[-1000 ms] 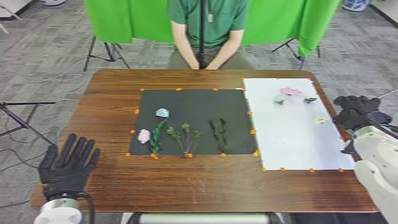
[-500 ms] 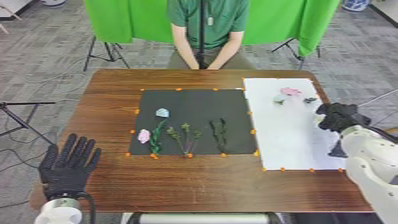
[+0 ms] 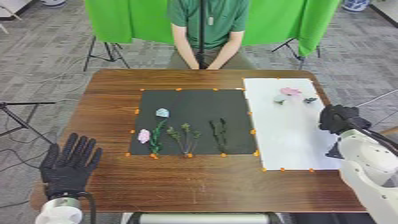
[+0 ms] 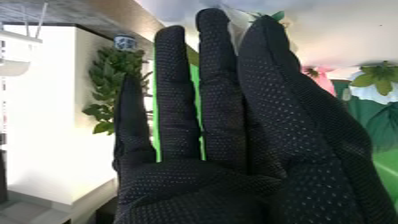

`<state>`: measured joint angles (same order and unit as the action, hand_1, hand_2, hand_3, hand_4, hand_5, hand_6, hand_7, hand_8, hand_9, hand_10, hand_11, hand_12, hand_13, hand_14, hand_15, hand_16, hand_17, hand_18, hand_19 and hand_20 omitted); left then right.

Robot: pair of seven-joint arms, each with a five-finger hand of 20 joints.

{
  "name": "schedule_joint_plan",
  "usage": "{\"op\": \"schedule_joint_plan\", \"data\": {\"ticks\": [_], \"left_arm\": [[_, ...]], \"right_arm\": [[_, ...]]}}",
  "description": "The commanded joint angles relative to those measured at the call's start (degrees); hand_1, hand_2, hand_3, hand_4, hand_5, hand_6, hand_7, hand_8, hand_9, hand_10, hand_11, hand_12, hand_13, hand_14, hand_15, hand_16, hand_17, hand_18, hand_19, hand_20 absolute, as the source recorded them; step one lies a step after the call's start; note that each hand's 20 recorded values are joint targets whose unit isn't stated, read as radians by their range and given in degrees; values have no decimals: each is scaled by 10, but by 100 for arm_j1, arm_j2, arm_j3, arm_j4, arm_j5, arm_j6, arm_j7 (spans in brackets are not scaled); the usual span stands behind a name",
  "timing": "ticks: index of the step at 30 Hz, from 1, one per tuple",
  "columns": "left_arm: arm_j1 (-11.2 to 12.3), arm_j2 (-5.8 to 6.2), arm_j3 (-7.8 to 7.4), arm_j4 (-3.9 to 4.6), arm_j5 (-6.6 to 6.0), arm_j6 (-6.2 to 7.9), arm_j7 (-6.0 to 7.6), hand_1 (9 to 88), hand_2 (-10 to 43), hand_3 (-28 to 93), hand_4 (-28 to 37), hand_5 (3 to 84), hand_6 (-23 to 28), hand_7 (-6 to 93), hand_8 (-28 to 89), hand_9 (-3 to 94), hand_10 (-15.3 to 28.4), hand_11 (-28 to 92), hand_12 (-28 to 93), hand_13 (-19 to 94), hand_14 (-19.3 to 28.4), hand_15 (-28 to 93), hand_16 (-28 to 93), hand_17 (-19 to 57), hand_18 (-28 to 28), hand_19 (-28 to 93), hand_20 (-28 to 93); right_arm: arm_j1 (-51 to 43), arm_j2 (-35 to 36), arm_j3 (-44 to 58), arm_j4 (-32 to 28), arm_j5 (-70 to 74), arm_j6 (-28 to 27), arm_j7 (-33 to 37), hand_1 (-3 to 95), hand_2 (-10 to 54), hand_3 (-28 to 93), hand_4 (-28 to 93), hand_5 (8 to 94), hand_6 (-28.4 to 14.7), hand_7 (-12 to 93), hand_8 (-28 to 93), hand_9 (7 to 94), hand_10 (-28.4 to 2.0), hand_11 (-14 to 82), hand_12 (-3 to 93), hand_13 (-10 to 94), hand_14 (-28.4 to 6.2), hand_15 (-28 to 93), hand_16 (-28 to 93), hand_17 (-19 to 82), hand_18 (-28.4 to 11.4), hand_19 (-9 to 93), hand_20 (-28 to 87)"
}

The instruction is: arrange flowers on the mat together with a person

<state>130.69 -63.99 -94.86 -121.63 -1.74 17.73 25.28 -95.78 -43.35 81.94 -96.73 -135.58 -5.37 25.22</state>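
- Head view: the left hand [image 3: 66, 170] lies over the near left part of the table [image 3: 204, 190], fingers straight and spread, pointing away from the robot.
- The right hand [image 3: 342, 120] is at the right border of the white sheet [image 3: 298, 135].
- On the dark mat [image 3: 191, 105], the blue flower [image 3: 162, 113] has its head at the far end; its leafy stem [image 3: 155, 140] runs lengthwise toward the robot, bending slightly left.
- The pink flower [image 3: 144, 136] sits just left of that stem, its longer axis running near to far.
- Next come the green sprigs [image 3: 186, 129] — tips fanned away from the robot, thin stems drawing together at the near end.
- The dark leafy stems [image 3: 220, 135] lie right of these, long axis near to far.
- Toward the sheet's far end, the pink bloom [image 3: 290, 91] lies crosswise, with the pale bloom [image 3: 280, 99] just nearer and the small dark bloom [image 3: 309, 100] to the right.
- Right wrist view: the right hand's fingers are partly curled. A pale petal [image 4: 237, 26] shows between a finger and the thumb, near a green leaf [image 4: 277, 16] — whether it is pinched, I cannot tell.
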Motion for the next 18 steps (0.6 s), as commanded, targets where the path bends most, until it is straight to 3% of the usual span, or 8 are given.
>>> {"op": "schedule_joint_plan", "data": {"ticks": [1, 10, 18], "left_arm": [[41, 71, 92, 53, -87, 16, 43, 253, 138, 756, -283, 426, 81, 157, -120, 370, 139, 227, 45, 278, 144, 277, -90, -74, 159, 410, 91], [30, -10, 50, 47, -1, 20, -61, 253, 139, 757, -283, 425, 80, 158, -120, 369, 140, 227, 45, 277, 144, 277, -90, -74, 159, 411, 91], [6, -25, 68, 67, 37, 15, -140, 254, 140, 756, -283, 425, 80, 159, -120, 369, 139, 227, 44, 277, 143, 275, -90, -74, 159, 411, 91]], "right_arm": [[-125, -3, -42, -140, -78, 140, -43, 609, -39, 573, -283, 672, 54, 404, -57, 815, -52, 79, 394, 584, -55, 212, 290, 153, -157, 322, 157], [418, 22, -575, -1189, -37, 306, -747, 598, -39, 592, -283, 672, 51, 409, -61, 812, -50, 72, 384, 585, -64, 194, 302, 151, -162, 326, 160], [1676, -416, -2030, -1383, -209, 351, -1548, 590, -38, 600, -283, 666, 51, 409, -64, 804, -45, 66, 374, 573, -68, 191, 286, 150, -163, 326, 157]]}}
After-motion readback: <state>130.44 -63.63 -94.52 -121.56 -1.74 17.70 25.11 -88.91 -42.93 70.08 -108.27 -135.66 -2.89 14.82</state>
